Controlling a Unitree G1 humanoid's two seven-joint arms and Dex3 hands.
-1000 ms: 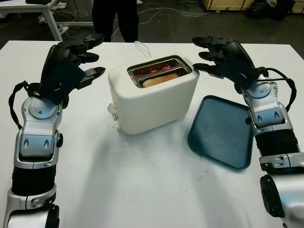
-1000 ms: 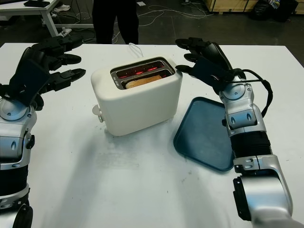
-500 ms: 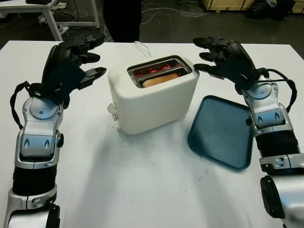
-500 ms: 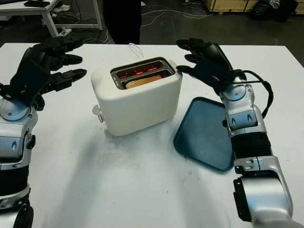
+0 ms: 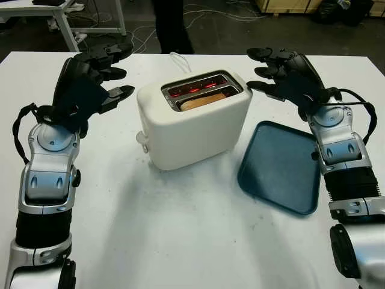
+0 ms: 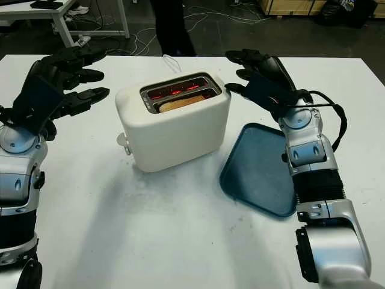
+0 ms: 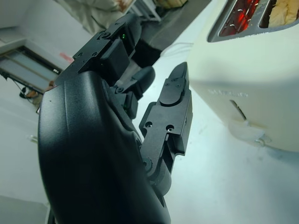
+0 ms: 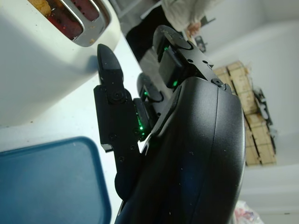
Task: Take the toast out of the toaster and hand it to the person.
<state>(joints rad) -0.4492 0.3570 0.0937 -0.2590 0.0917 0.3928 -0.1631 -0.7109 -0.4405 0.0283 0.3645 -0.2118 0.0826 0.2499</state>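
A cream two-slot toaster [image 5: 195,123] stands mid-table, its far slot glowing red. A slice of toast [image 5: 202,102] sits low in the near slot, its top edge showing. My left hand [image 5: 102,72] is open, raised left of the toaster and apart from it. Open too, my right hand [image 5: 271,71] hovers just off the toaster's right top corner, holding nothing. A person in dark trousers [image 5: 171,24] stands beyond the table's far edge.
A dark teal tray [image 5: 280,165] lies on the white table [image 5: 180,229] right of the toaster, under my right forearm. The toaster's white cord [image 5: 178,59] loops behind it. Another table [image 5: 66,18] and floor cables lie beyond.
The person behind the table has shifted to the right. My right hand has drifted slightly right; the left hand, toaster and toast are unchanged.
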